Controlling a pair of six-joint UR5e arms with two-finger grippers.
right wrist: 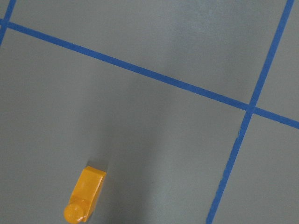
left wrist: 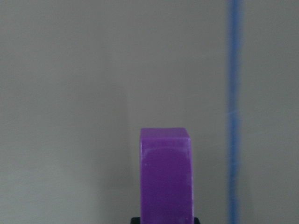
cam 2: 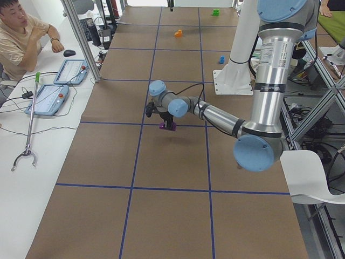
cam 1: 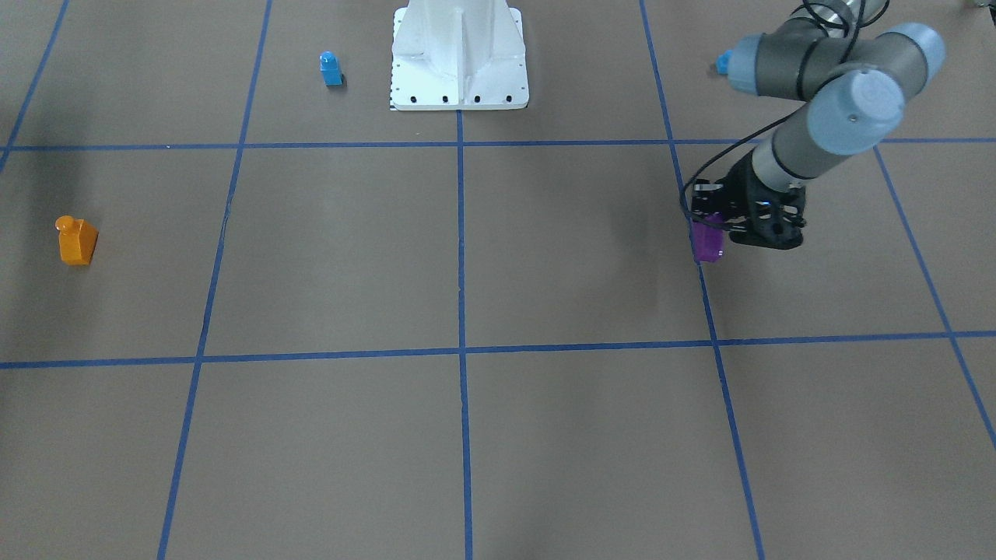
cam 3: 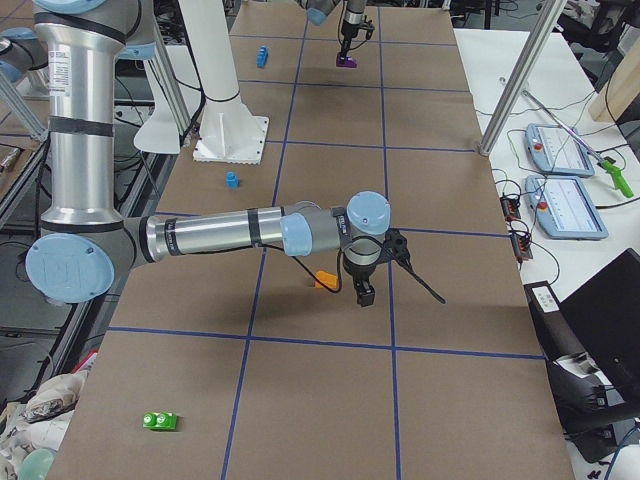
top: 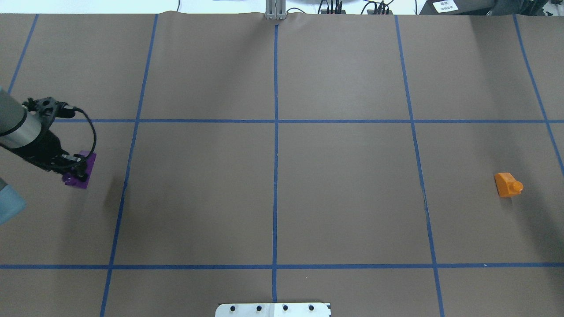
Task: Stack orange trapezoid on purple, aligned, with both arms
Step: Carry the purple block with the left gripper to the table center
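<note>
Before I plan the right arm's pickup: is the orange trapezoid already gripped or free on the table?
Free: the orange trapezoid rests alone on the table; no gripper touches it in the front-facing or overhead view.

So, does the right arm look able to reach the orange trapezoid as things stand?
Probably yes. The orange trapezoid stands alone on bare table, the right gripper hangs near it, and the left arm is far off at the purple.

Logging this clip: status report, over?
Left gripper shut on purple brick. Right gripper near orange trapezoid, open. Trapezoid ungripped. Nothing between bricks.
</note>
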